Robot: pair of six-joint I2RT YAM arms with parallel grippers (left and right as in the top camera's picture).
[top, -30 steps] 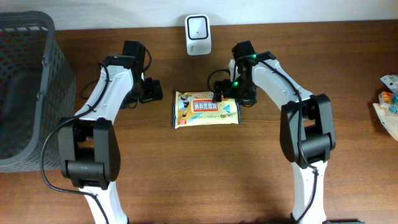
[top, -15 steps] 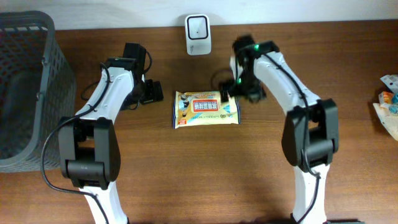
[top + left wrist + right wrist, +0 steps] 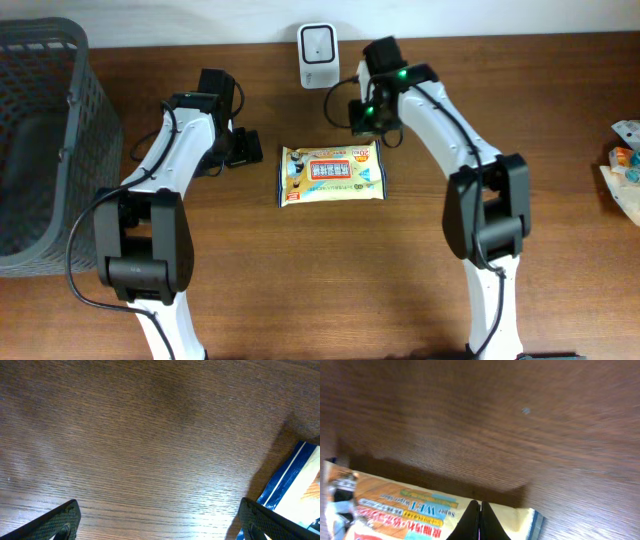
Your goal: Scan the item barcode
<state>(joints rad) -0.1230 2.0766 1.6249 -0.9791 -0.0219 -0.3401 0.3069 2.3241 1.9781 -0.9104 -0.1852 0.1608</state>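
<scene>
The flat yellow plastic wet-wipe packet [image 3: 333, 174] lies lengthwise left-to-right on the brown wooden surface [image 3: 330, 280], its far edge just beneath the closed right hand [image 3: 480, 519], which seemingly grips nothing.

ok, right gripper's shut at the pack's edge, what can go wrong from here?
1. The right gripper is shut at the wipes pack's top edge. Any pinch is on the thin seam only, so it may slip on lifting.
2. No barcode shows on the upward face, so the pack may need flipping before the scanner can read it.
</scene>
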